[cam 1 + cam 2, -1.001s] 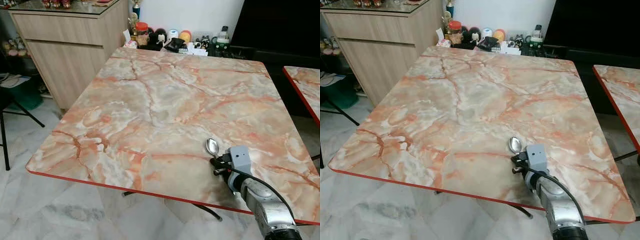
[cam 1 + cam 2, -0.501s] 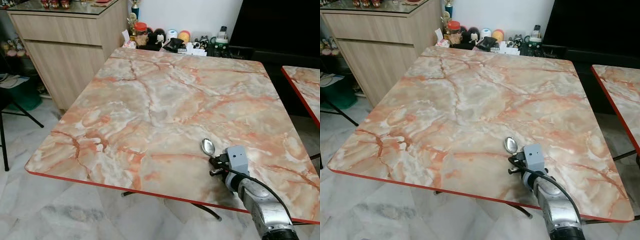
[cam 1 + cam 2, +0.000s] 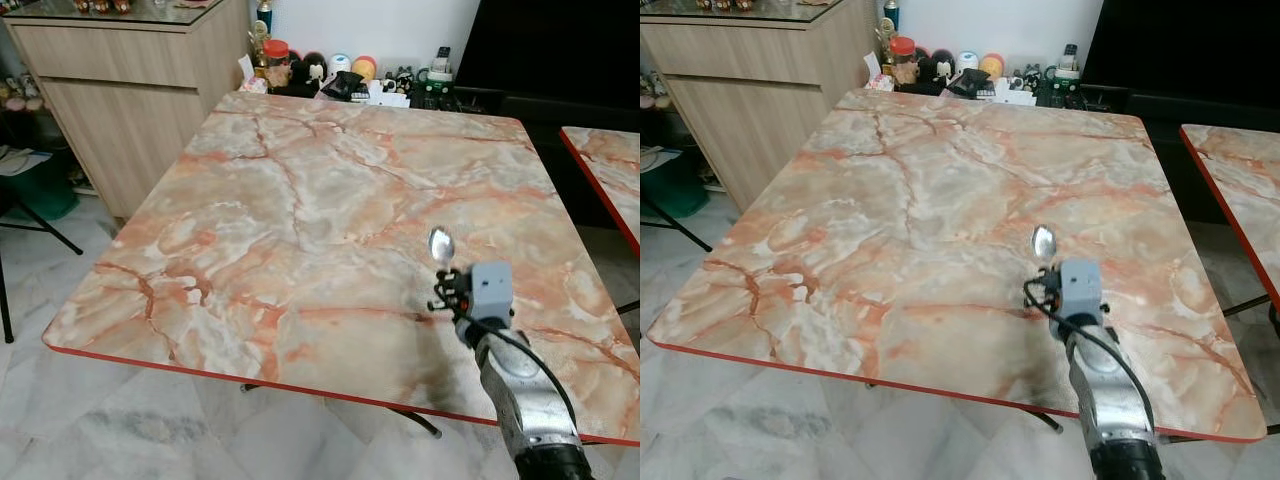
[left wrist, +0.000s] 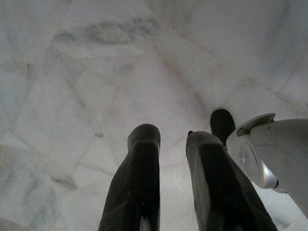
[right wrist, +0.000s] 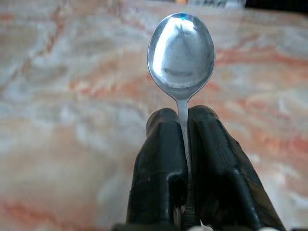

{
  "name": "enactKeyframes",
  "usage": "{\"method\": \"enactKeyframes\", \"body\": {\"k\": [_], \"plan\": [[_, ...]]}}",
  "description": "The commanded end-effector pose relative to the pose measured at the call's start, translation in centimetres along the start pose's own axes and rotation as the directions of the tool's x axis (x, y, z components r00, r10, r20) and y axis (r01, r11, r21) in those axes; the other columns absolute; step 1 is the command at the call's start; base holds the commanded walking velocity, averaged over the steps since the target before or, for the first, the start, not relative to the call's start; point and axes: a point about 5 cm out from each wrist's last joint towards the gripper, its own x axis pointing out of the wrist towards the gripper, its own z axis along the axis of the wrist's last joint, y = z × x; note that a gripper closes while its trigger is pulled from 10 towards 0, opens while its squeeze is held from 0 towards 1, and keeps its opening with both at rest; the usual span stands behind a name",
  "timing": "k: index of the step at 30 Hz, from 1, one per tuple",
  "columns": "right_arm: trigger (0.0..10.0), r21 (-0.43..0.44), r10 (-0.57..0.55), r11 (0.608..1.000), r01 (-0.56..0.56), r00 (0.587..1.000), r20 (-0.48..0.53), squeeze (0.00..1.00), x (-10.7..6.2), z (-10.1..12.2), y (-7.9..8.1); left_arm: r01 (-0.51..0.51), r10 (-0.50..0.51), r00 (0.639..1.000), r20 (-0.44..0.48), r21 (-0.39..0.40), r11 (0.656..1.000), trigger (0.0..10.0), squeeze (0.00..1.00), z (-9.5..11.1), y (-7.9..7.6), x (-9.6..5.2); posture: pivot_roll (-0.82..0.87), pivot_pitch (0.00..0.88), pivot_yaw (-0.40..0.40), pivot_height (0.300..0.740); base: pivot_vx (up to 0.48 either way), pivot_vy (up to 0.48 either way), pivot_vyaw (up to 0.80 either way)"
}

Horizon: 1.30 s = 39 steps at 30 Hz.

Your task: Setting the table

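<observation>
My right gripper (image 3: 446, 283) is shut on the handle of a metal spoon (image 3: 441, 245), whose bowl sticks out ahead of the fingers above the marble table (image 3: 300, 200), right of centre near the front. The right wrist view shows the spoon (image 5: 181, 53) pinched between the two black fingers (image 5: 161, 154), bowl towards the table's far side. My left gripper (image 4: 171, 144) hangs over the pale floor, its fingers a little apart and holding nothing.
Jars, figurines and small clutter (image 3: 340, 75) crowd the far edge behind the table. A wooden cabinet (image 3: 130, 90) stands at the back left. A second marble table (image 3: 610, 170) is at the right, and a dark chair leg (image 3: 30, 225) at the left.
My right arm has swung the spoon forward and to the right, and lifted it higher over the table. The camera has shifted slightly.
</observation>
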Motion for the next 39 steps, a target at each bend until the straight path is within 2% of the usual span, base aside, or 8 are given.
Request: {"method": "enactKeyframes", "body": {"k": [1, 5, 11, 14, 20, 27, 36, 39], "plan": [[10.0, 0.014, -0.022, 1.0, 0.021, 0.999, 0.05, 0.0, -0.1, 0.9, -0.1, -0.002, 0.002, 0.999, -0.037, -0.003, 1.0, 10.0, 0.0, -1.0, -0.1, -0.3, 0.1, 0.145, -0.033, 0.74, 0.0, 0.0, 0.0], [10.0, -0.027, -0.052, 0.998, 0.055, 0.993, 0.102, 0.0, -0.2, 1.6, -0.3, -0.001, 0.001, 0.999, -0.039, 0.004, 1.0, 10.0, 0.0, -1.1, -0.3, -0.3, 0.09, 0.146, -0.036, 0.74, 0.0, 0.0, 0.0], [10.0, -0.018, -0.086, 0.996, 0.09, 0.983, 0.159, 0.0, -0.4, 2.8, -1.0, -0.002, 0.003, 0.999, -0.045, 0.025, 1.0, 10.0, 0.0, -1.2, -0.3, -0.3, 0.08, 0.143, -0.039, 0.74, 0.0, 0.0, 0.0], [10.0, -0.031, -0.099, 0.994, 0.108, 0.972, 0.214, 0.0, -0.5, 4.1, -1.8, -0.021, 0.022, 0.999, -0.044, 0.03, 0.999, 10.0, 0.0, -1.4, 0.7, -0.5, 0.08, 0.127, -0.039, 0.74, 0.0, 0.0, 0.0], [10.0, -0.027, -0.109, 0.993, 0.119, 0.964, 0.244, 0.0, -0.7, 4.4, -2.2, -0.073, 0.073, 0.995, -0.065, 0.015, 0.997, 10.0, 0.0, -2.1, 2.3, -0.9, 0.08, 0.11, -0.037, 0.74, 0.0, 0.0, 0.0], [10.0, -0.016, -0.097, 0.994, 0.105, 0.961, 0.261, 0.0, -0.7, 4.8, -1.7, -0.065, 0.065, 0.997, -0.047, 0.013, 0.998, 10.0, 0.0, -1.8, 1.8, -0.8, 0.07, 0.076, -0.04, 0.74, 0.0, -0.311, 0.0], [10.0, 0.01, -0.107, 0.994, 0.109, 0.945, 0.309, 0.0, -0.6, 5.8, -2.0, -0.054, 0.054, 0.998, -0.033, 0.011, 0.999, 10.0, 0.0, -1.1, 1.3, -0.5, 0.07, 0.044, -0.044, 0.74, 0.0, -0.48, 0.0], [10.0, 0.014, -0.111, 0.993, 0.113, 0.937, 0.331, 0.0, -0.6, 6.2, -2.0, -0.051, 0.051, 0.998, -0.029, 0.012, 0.999, 10.0, 0.0, -0.9, 1.2, -0.4, 0.06, 0.029, -0.042, 0.74, 0.0, 0.0, -0.6]]}}
